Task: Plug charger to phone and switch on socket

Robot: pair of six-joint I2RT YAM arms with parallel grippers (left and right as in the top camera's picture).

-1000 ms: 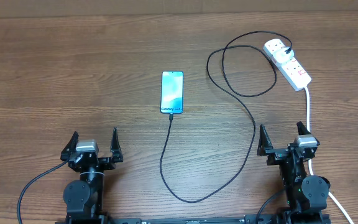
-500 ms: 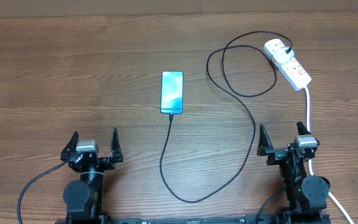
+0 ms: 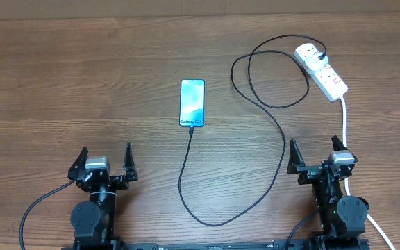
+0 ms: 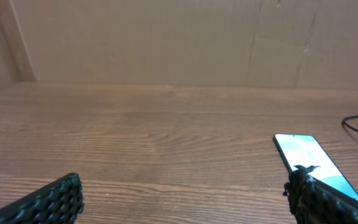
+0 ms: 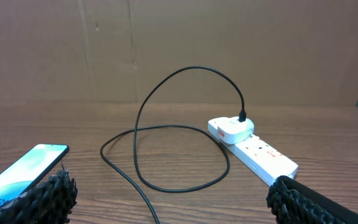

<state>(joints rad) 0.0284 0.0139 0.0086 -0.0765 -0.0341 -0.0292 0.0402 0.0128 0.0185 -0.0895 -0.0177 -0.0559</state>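
Note:
The phone [image 3: 192, 103] lies flat mid-table, screen lit light blue. The thin black charger cable [image 3: 283, 142] runs from the phone's near end, loops toward me, then curls up to its plug [image 3: 310, 53] seated in the white socket strip [image 3: 322, 71] at the far right. The phone also shows in the left wrist view [image 4: 309, 158] and the right wrist view [image 5: 23, 168]; the strip [image 5: 253, 149] and cable [image 5: 166, 140] show in the right wrist view. My left gripper [image 3: 103, 161] and right gripper [image 3: 317, 154] are both open and empty near the front edge.
The strip's thick white cord [image 3: 344, 121] runs down the right side past my right arm. A brown cardboard wall [image 4: 166, 37] stands behind the table's far edge.

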